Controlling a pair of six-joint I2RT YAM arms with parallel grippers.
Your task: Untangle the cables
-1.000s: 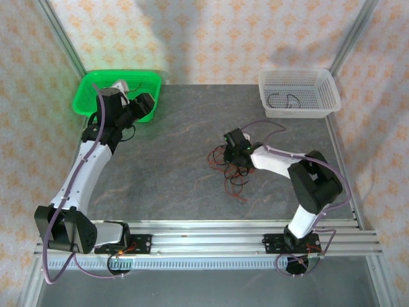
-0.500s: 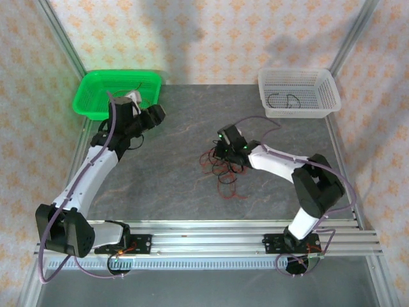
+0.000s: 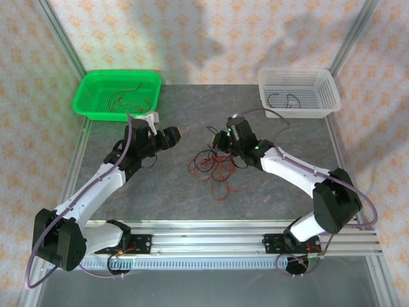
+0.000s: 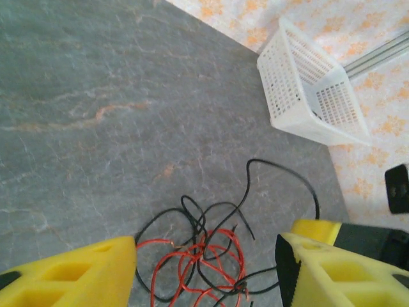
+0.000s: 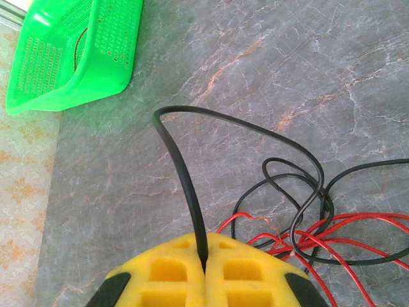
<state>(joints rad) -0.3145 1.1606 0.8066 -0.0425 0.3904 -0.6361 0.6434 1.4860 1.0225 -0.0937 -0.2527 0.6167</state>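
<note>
— Where did the cables (image 3: 214,167) lie?
— Heaped loose, well right of the green basket (image 3: 82,97). The right gripper (image 5: 203,265) was pinched tight on one black strand (image 5: 182,165).
— And the left gripper (image 4: 204,262)?
— Nearer that basket, spread wide, empty. The wires looked light, floppy and snag-prone, so I'd take a free end.

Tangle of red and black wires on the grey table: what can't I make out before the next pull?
- Top view: the tangle of red and black wires is too fine to trace which strand crosses which; the right gripper covers its far side.
- Left wrist view: the bottom edge and the open left gripper's yellow fingers cut off its near part.
- Right wrist view: the pinched black wire vanishes between shut yellow pads.
</note>
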